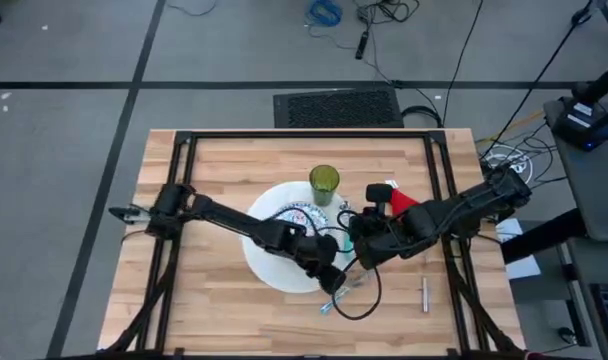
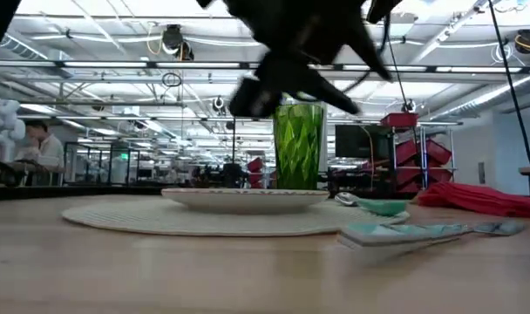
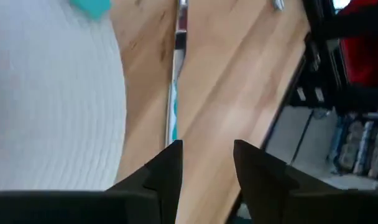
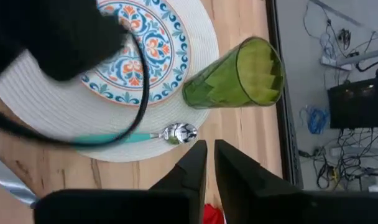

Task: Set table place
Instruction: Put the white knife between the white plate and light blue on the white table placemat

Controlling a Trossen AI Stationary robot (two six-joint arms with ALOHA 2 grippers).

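The setting looks mostly laid — patterned plate [image 4: 139,53] on the white placemat [image 1: 274,268] mid-surface, green tumbler [image 1: 324,184] just behind. Red napkin [image 1: 402,198] and silver cutlery [image 1: 424,294] toward the right edge seem left. Left gripper [image 3: 206,163] has spread, empty jaws; right gripper [image 4: 210,163] nearly closed, empty.

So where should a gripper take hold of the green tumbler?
Probably around the mid-wall of the green tumbler, coming in level from the table's far side. It stands upright, tall and faceted, with the white placemat and both arms crowding its near side.
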